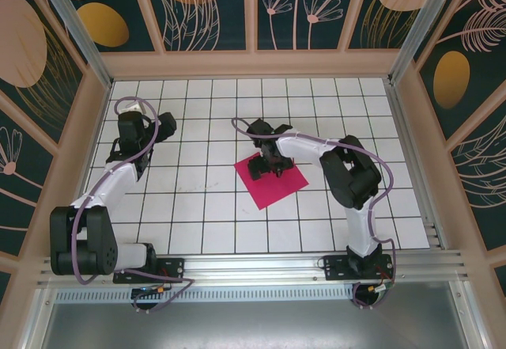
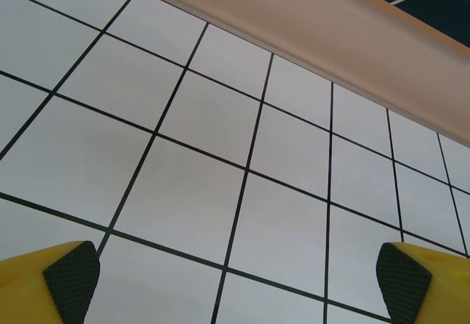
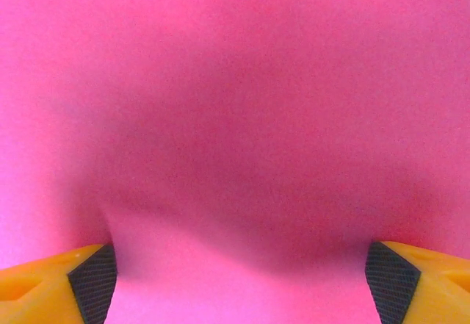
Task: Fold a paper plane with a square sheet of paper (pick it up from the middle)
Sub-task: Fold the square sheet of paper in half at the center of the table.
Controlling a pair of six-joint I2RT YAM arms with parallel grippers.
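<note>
Pressing the square sheet of paper (image 1: 277, 187), right end effector (image 3: 242, 280) wide-open; left end effector (image 2: 239, 272) wide-open and empty.

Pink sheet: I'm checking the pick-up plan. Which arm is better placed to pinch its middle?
Right. The right pincer sits open over the middle of the square sheet of paper, pads touching it. The left pincer hangs open over bare tiles, well off to the side.
</note>
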